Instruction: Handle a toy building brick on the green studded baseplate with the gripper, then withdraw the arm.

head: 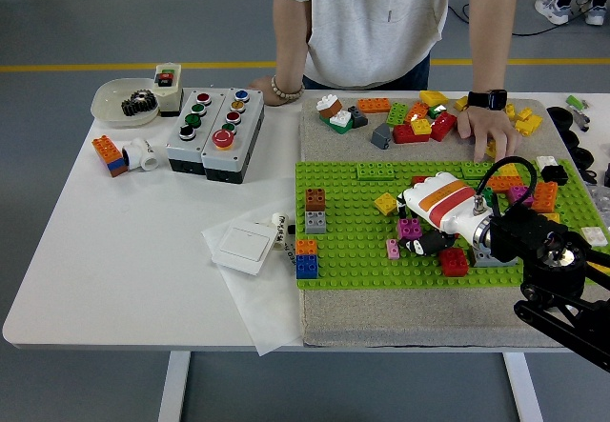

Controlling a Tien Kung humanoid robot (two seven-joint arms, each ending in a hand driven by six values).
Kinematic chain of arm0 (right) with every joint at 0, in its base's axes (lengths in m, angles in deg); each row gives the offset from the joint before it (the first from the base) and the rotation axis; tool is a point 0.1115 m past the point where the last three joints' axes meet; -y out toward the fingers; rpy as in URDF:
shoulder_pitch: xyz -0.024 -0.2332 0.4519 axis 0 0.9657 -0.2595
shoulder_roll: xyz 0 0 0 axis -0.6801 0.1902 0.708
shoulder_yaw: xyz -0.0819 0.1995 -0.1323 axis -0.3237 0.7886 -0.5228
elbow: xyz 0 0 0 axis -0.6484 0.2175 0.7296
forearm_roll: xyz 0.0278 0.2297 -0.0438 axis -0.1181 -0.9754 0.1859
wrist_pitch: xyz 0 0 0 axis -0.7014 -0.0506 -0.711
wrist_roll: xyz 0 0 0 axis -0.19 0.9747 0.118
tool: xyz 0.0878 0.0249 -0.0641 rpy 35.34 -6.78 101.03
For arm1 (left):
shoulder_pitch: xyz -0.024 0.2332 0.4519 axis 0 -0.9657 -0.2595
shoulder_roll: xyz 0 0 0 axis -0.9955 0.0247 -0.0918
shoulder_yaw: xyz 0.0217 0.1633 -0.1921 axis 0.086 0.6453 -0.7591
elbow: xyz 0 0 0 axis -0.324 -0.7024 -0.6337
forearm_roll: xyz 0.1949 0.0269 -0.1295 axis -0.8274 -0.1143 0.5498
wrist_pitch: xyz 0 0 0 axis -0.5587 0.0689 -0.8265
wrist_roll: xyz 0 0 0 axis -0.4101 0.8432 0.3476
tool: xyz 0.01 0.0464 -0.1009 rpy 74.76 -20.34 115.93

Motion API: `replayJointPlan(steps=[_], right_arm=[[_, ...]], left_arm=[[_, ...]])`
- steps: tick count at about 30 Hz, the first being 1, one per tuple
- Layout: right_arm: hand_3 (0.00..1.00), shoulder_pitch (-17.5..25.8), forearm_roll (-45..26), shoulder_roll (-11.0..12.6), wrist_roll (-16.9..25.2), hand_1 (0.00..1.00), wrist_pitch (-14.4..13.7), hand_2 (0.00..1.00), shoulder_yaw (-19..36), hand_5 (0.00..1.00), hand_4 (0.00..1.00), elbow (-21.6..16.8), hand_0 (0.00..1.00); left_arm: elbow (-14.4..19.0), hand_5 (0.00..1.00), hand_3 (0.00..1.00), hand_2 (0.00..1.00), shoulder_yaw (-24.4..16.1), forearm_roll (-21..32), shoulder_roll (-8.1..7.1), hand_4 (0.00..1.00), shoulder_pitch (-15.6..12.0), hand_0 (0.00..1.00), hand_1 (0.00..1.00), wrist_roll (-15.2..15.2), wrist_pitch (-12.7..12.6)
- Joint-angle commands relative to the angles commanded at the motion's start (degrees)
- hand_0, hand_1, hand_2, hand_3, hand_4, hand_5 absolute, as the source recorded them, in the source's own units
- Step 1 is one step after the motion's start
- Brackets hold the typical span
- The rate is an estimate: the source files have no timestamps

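Observation:
The green studded baseplate [353, 222] lies on a grey mat at the table's right. My right hand [417, 224], white with an orange stripe, reaches in from the right over the plate's middle. Its dark fingers [431, 242] curl down around a magenta brick [410, 229] that sits on the studs. A small pink brick [393, 248] stands just left of it, a red brick [454, 262] just right, and a yellow brick [385, 203] above left. The left arm is out of view.
A person stands at the far side, one hand [477, 138] resting on the loose brick pile [419, 119], the other [276, 90] on the table. Brown-grey [315, 211] and orange-blue [306, 259] stacks stand on the plate's left. A button box [214, 133] sits at the left, a white switch plate [235, 245] near the front.

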Motion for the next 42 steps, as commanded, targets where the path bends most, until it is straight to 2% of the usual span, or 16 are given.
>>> replayJointPlan(steps=[11, 30, 42], right_arm=[[0.472, -0.1, -0.1, 0.1, 0.4, 0.341, 0.1, 0.426, 0.0, 0.002, 0.773, -0.4, 0.284], [0.484, 0.0, 0.1, 0.5, 1.3, 0.330, -0.2, 0.420, 0.4, 0.002, 0.780, -0.9, 0.284], [0.480, 0.6, 2.0, 1.6, 0.9, 0.324, -1.0, 0.416, 1.6, 0.002, 0.762, -5.1, 0.288]], left_arm=[[0.0, 0.648, 0.603, 0.786, 0.2, 0.3, 0.02, 0.628, 0.0, 0.747, 0.754, -0.1, -0.1], [-0.1, 0.648, 0.602, 0.787, 0.2, 0.4, 0.04, 0.628, 0.0, 0.747, 0.753, -0.1, -0.1], [-0.1, 0.648, 0.602, 0.787, -0.3, -0.3, 0.08, 0.628, -0.3, 0.746, 0.753, 0.2, 0.1]])
